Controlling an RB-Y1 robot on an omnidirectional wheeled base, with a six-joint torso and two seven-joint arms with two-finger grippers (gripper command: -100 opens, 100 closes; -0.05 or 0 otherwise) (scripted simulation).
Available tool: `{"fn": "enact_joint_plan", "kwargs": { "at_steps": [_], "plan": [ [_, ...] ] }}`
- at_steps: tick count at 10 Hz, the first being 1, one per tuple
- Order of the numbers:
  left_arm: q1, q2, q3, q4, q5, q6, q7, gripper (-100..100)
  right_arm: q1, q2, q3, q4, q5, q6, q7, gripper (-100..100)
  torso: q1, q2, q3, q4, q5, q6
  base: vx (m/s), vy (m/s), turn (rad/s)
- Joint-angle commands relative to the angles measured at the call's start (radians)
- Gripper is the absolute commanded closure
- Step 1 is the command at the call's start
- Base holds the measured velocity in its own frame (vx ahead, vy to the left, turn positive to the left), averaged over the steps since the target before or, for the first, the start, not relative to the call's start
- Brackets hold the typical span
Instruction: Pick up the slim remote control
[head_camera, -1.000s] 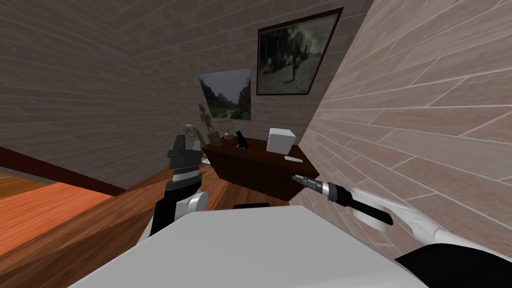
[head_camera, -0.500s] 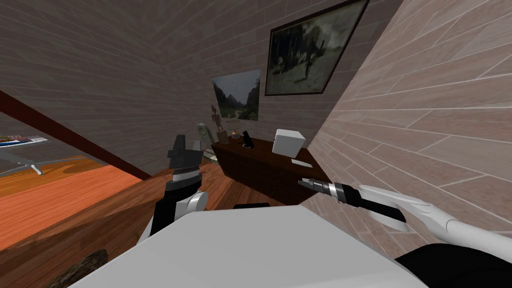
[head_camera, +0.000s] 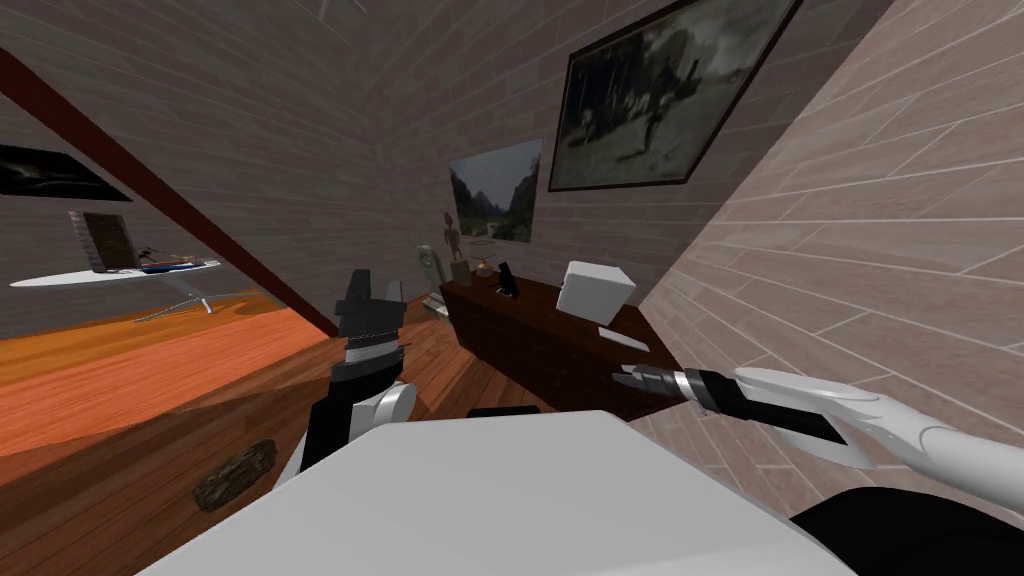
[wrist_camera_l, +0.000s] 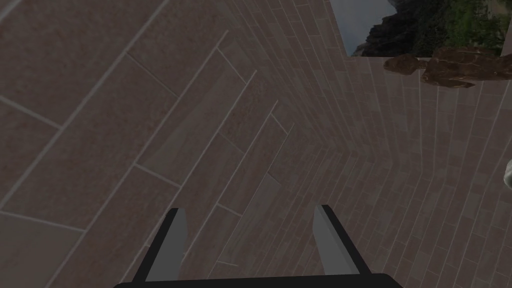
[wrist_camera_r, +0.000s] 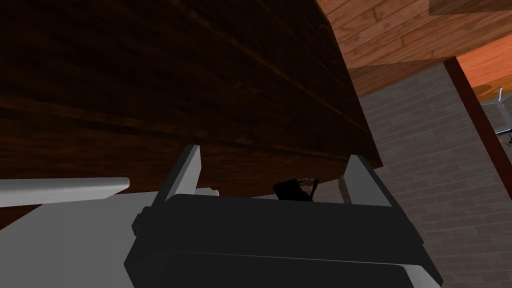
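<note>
Right claw (head_camera: 625, 378) released, blades spread, aimed at dark wood-grain cabinet front (wrist_camera_r: 175, 75). Left claw (head_camera: 372, 290) also released, raised, pointing up, well apart from cabinet. Slim remote (head_camera: 622, 339) lay flat on tabletop (head_camera: 545, 305) at near end, ahead of and above right claw, so right arm judged nearer. Long axis appeared to run roughly along tabletop's length. Remote was a thin pale grey bar. Just beyond it sat white box (head_camera: 595, 290), plain and smooth.

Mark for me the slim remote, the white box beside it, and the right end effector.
slim remote (head_camera: 623, 339), head view, middle of its flat top.
white box (head_camera: 594, 291), head view, centre of its front face.
right end effector (head_camera: 622, 377), head view, midway between its fingertips.
</note>
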Motion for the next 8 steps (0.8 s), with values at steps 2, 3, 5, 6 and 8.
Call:
{"fn": "enact_joint_plan", "kwargs": {
  "at_steps": [2, 3, 5, 6, 8],
  "plan": [
    [0.000, 0.000, 0.000, 0.000, 0.000, 0.000, 0.000, 0, 0.030, -0.072, 0.013, 0.056, 0.028, -0.005, 0.010, -100, 0.000, 0.000, 0.000, 0.000, 0.000, 0.001, 0.020, -0.033, 0.238],
    [0.000, 0.000, 0.000, 0.000, 0.000, 0.000, 0.000, 0, 0.030, -0.086, 0.013, 0.056, 0.028, -0.005, 0.010, -100, -0.001, 0.000, 0.000, 0.000, 0.000, 0.000, 0.018, -0.035, 0.166],
    [0.000, 0.000, 0.000, 0.000, 0.000, 0.000, 0.000, 0, 0.060, -0.152, 0.043, 0.119, 0.073, 0.000, 0.028, -100, 0.000, 0.000, 0.000, 0.000, 0.000, 0.000, 0.023, -0.050, 0.423],
    [0.000, 0.000, 0.000, 0.000, 0.000, 0.000, 0.000, 0, 0.075, -0.188, 0.059, 0.142, 0.096, 0.003, 0.038, -100, -0.002, -0.001, -0.001, 0.000, 0.000, 0.000, 0.035, -0.090, 0.463],
    [0.000, 0.000, 0.000, 0.000, 0.000, 0.000, 0.000, 0, 0.090, -0.223, 0.075, 0.175, 0.118, 0.006, 0.048, -100, -0.003, -0.001, -0.001, 0.000, -0.001, 0.002, 0.019, -0.064, 0.221]
  ]
}}
